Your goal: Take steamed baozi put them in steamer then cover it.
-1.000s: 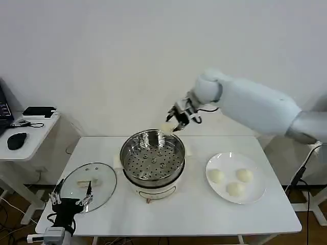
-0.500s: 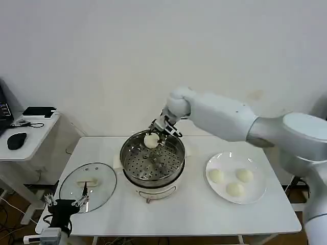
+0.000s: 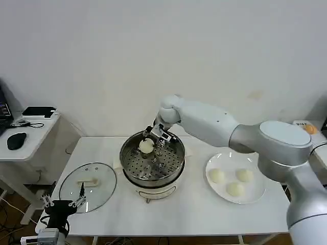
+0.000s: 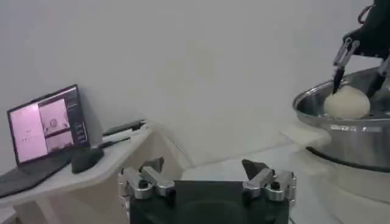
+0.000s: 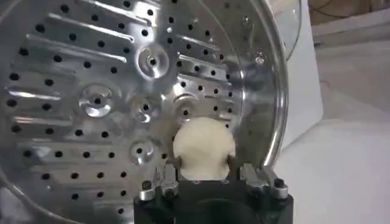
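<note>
My right gripper (image 3: 148, 141) is shut on one steamed baozi (image 3: 146, 146), a smooth cream-white bun, low inside the back of the steamer (image 3: 125, 155). In the right wrist view the fingers pinch this baozi (image 5: 203, 146) from both sides above the perforated tray (image 5: 91, 103). Three more baozi (image 3: 216, 176) (image 3: 244, 175) (image 3: 235, 189) lie on a white plate (image 3: 258, 195) to the steamer's right. The cover (image 3: 76, 193), a glass lid with a cream handle, lies flat on the table to the steamer's left. My left gripper (image 3: 64, 202) is parked open at the table's front left corner, empty.
The white table (image 3: 194, 214) has bare room in front of the steamer. A side desk (image 3: 30, 133) at the left carries a mouse (image 3: 17, 140) and a laptop (image 4: 46, 122). The left wrist view sees the steamer wall (image 4: 359, 143) and held baozi (image 4: 346, 102) from the side.
The right arm swung left from behind the steamer and lowered the baozi into its back part. The left gripper shifted slightly at the table corner.
</note>
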{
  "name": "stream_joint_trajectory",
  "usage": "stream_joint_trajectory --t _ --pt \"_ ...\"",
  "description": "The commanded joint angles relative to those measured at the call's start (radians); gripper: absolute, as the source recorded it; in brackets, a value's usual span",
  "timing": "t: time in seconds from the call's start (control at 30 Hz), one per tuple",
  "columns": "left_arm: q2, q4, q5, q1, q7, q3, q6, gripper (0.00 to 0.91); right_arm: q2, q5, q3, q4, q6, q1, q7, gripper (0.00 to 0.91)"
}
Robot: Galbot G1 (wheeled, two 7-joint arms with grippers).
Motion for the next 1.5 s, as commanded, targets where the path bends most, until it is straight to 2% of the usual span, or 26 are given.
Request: stream_joint_trajectory --t 0.03,0.17,0.2,0.23,0.47,0.6,0.67,0.77,0.83,0.87,0.9,0.97,1.03,1.07,1.1,1.17,1.27,1.33,1.5 --pt "0.0 -0.001 0.0 0.001 0.0 -0.001 0.0 0.907 0.019 -0.065 0.006 -0.037 0.047 -0.015 0.015 0.544" --pt "-0.001 -0.002 0.0 0.001 0.0 -0.001 0.0 0.907 0.02 -0.065 0.007 -0.036 0.055 -0.023 0.025 0.554" --pt "-0.001 -0.003 0.0 0.002 -0.001 -0.001 -0.001 0.907 0.022 -0.065 0.009 -0.039 0.06 -0.025 0.036 0.615" --pt "-0.002 -0.005 0.0 0.002 -0.001 -0.001 -0.001 0.907 0.023 -0.059 0.012 -0.04 0.062 -0.026 0.049 0.907" --pt "-0.003 -0.009 0.001 0.005 0.0 -0.001 0.0 0.907 -0.028 -0.003 0.007 0.028 0.038 0.028 0.033 0.907" --pt "-0.006 -0.006 -0.001 0.001 -0.002 0.0 -0.003 0.907 -0.113 0.139 -0.031 0.137 -0.033 0.105 0.007 0.907" --pt "-0.008 -0.008 -0.002 -0.001 -0.002 0.002 -0.003 0.907 -0.169 0.209 -0.048 0.204 -0.083 0.15 0.004 0.907" --pt "-0.002 -0.011 -0.009 -0.003 -0.001 0.007 -0.003 0.907 -0.279 0.31 -0.09 0.336 -0.239 0.21 0.004 0.907" --pt "0.009 -0.007 -0.02 -0.009 0.001 0.007 -0.003 0.907 -0.405 0.36 -0.136 0.439 -0.358 0.254 0.019 0.907" --pt "0.014 -0.004 -0.024 -0.011 0.003 0.006 -0.003 0.907 -0.435 0.379 -0.153 0.471 -0.389 0.27 0.021 0.907" --pt "0.021 0.0 -0.034 -0.013 0.005 0.0 -0.005 0.907 -0.513 0.42 -0.176 0.52 -0.43 0.298 0.026 0.907" --pt "0.043 0.008 -0.073 -0.013 0.004 -0.028 -0.006 0.907 -0.582 0.43 -0.195 0.567 -0.45 0.327 0.026 0.907" --pt "0.063 0.018 -0.091 -0.013 0.005 -0.045 -0.007 0.907 -0.699 0.443 -0.209 0.625 -0.483 0.356 0.03 0.907" --pt "0.072 0.021 -0.096 -0.016 0.006 -0.049 -0.006 0.907 -0.719 0.446 -0.211 0.637 -0.49 0.359 0.03 0.907" --pt "0.08 0.024 -0.098 -0.02 0.006 -0.05 -0.006 0.907 -0.808 0.446 -0.222 0.671 -0.508 0.365 0.031 0.907" --pt "0.089 0.024 -0.1 -0.028 0.006 -0.05 -0.004 0.907 -0.905 0.433 -0.261 0.703 -0.539 0.37 0.036 0.907" --pt "0.096 0.025 -0.096 -0.04 0.008 -0.037 -0.003 0.907 -1.002 0.381 -0.309 0.729 -0.543 0.334 0.03 0.907" --pt "0.099 0.028 -0.094 -0.045 0.009 -0.025 -0.002 0.907 -1.045 0.364 -0.297 0.744 -0.544 0.273 0.019 0.907" --pt "0.095 0.039 -0.077 -0.053 0.01 0.007 -0.005 0.907 -1.127 0.333 -0.145 0.786 -0.552 0.013 0.001 0.907"
